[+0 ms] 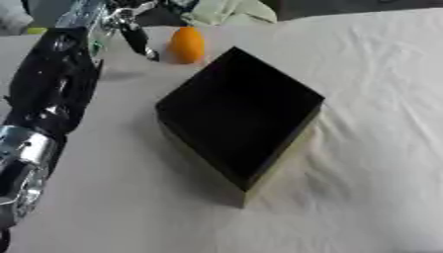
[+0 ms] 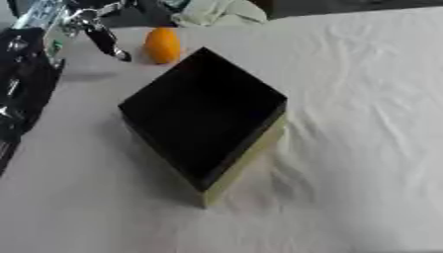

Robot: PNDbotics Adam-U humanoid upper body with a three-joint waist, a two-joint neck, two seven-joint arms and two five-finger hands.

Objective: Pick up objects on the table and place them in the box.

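An orange fruit-like object [image 1: 186,45] stands on the white cloth at the back, just left of the far corner of the box. The box [image 1: 238,114] is black inside with pale yellowish outer walls, open at the top, turned corner-on in the middle of the table. My left arm reaches up the left side; its hand [image 1: 130,30] is near the top left, a dark finger [image 1: 138,42] pointing down toward the table just left of the orange object, apart from it. It holds nothing. My right hand shows in neither view.
A pale green crumpled cloth [image 1: 227,12] lies at the far edge behind the orange object. The white tablecloth [image 1: 380,99] is wrinkled to the right of the box. My left forearm [image 1: 48,94] covers the table's left side.
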